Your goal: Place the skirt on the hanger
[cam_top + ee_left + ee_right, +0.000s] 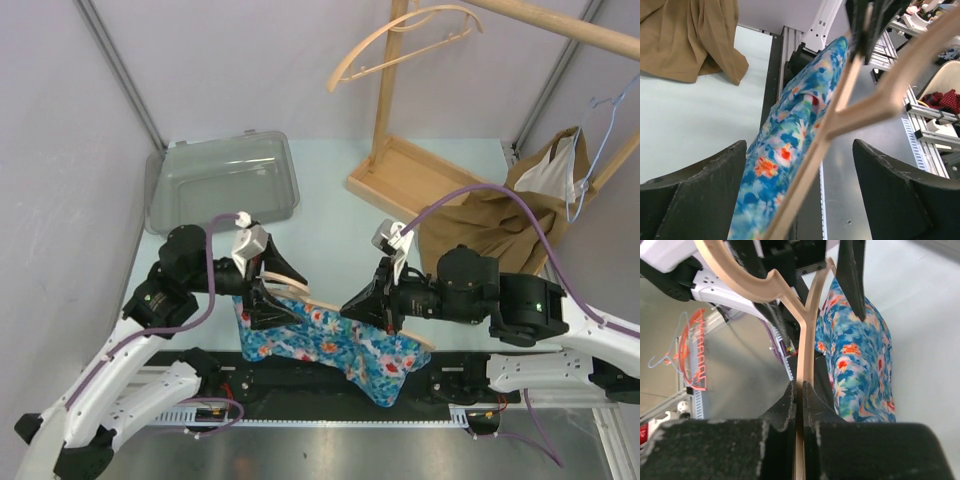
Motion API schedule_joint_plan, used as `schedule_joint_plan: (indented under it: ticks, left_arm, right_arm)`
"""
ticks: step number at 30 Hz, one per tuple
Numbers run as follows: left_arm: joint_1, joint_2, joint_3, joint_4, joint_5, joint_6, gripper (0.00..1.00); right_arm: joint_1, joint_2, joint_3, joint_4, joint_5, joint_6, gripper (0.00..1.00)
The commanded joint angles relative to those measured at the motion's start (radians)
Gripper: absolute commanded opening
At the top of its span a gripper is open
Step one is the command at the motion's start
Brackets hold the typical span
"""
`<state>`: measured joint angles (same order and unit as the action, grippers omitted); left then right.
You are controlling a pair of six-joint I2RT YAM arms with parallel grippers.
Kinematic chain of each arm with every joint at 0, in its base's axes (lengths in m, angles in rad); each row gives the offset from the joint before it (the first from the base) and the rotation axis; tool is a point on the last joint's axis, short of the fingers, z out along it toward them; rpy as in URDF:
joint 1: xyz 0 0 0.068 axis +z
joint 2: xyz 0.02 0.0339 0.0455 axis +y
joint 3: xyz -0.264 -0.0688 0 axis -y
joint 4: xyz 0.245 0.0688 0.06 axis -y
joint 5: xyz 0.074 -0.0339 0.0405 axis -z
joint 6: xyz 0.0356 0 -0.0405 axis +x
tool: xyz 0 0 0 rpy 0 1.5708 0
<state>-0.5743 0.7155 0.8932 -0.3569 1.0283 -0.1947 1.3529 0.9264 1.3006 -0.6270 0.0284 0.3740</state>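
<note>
Right end effector [801, 390]: fingers pressed together, pinching the straight stem of a wooden hanger [804, 350]; the wood runs out from between the pads and forks into a curved arm. Left end effector [268, 303]: fingers [695, 195] spread wide. In the left wrist view the hanger's pale wood passes through the gap with space on either side, touching neither pad. The two end effectors face each other over the near edge of the table [330, 215], the hanger spanning between them. Skirt [330, 348]: blue floral fabric with red and white blooms, hanging in the air from the hanger, well above the near edge of the table and the black rail in front of the arm bases. Cannot tell how much of it is looped over the wood. Further back: a clear plastic bin [225, 180] at the left rear of the table, and a wooden garment rack [392, 100] with a tray base at the right rear, a second wooden hanger [400, 40] hooked on its top. A brown garment [490, 225] is slumped beside the rack base, behind the right arm. A white garment [555, 170] and a blue wire hanger [600, 130] hang at the far right.
</note>
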Motion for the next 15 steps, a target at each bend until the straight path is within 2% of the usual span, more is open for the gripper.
schedule_joint_plan:
  ticks: [1, 3, 4, 6, 7, 9, 13, 14, 15]
  left_arm:
    - [-0.070, 0.024, 0.006, -0.017, -0.094, 0.084, 0.85]
    - [-0.087, 0.022, 0.007, -0.013, -0.201, 0.089, 0.72]
    - [-0.090, 0.010, 0.007, -0.008, -0.233, 0.092, 0.57]
    - [-0.090, -0.007, 0.009, -0.002, -0.319, 0.093, 0.41]
    - [-0.090, -0.022, 0.010, -0.004, -0.333, 0.098, 0.16]
    - [-0.090, -0.037, 0.018, -0.014, -0.389, 0.101, 0.00]
    - [-0.090, -0.031, 0.068, -0.085, -0.389, 0.138, 0.00]
    - [-0.090, -0.024, 0.079, -0.103, -0.383, 0.144, 0.00]
    - [-0.090, -0.021, 0.090, -0.140, -0.367, 0.153, 0.00]
  right_arm:
    - [0.000, 0.002, 0.077, 0.136, -0.054, 0.029, 0.00]
    - [0.000, 0.011, 0.080, 0.136, -0.058, 0.036, 0.00]
    - [0.000, 0.015, 0.080, 0.136, -0.061, 0.037, 0.00]
    - [-0.001, 0.019, 0.078, 0.136, -0.058, 0.040, 0.00]
    - [-0.001, 0.019, 0.075, 0.135, -0.053, 0.045, 0.00]
    - [-0.001, 0.014, 0.071, 0.133, -0.042, 0.046, 0.00]
    - [-0.003, 0.003, 0.072, 0.098, 0.010, 0.028, 0.00]
    - [-0.003, 0.003, 0.074, 0.084, 0.024, 0.017, 0.05]
    - [-0.001, -0.003, 0.078, 0.058, 0.045, 0.006, 0.16]
